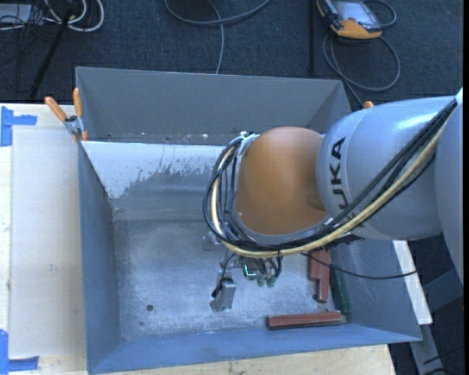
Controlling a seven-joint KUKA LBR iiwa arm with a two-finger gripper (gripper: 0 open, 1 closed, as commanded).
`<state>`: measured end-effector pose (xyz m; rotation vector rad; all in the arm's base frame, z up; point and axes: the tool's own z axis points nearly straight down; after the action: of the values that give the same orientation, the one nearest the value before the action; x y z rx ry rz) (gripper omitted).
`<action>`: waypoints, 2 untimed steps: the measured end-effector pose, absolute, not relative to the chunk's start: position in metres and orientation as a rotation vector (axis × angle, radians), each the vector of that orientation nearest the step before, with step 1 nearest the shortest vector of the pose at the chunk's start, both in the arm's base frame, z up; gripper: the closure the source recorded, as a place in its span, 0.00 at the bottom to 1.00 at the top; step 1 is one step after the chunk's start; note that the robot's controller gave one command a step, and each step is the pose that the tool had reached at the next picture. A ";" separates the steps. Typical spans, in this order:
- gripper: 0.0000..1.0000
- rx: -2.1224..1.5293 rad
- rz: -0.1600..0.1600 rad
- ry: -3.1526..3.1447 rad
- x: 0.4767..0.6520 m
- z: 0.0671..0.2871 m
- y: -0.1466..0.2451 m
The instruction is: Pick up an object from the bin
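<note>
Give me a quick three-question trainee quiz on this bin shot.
1. True or false: the long reddish-brown flat bar lies along the wall of the grey metal bin nearest the picture's bottom edge.
2. Pick one: the claw hangs over A) bare bin floor just left of that bar, B) the bin's top-left corner, C) the floor outside the bin.
3. Fill in: the short reddish-brown block lies by the bin's ____ wall, by the picture's sides.

Key: 1 true; 2 A; 3 right.
</note>
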<state>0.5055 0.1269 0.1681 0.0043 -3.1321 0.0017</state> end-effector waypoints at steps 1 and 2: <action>0.00 -0.155 0.004 -3.136 0.559 0.113 0.064; 0.00 0.236 0.001 -3.135 0.563 0.070 0.011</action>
<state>0.5626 0.0110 0.0702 0.2356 -3.1347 0.0006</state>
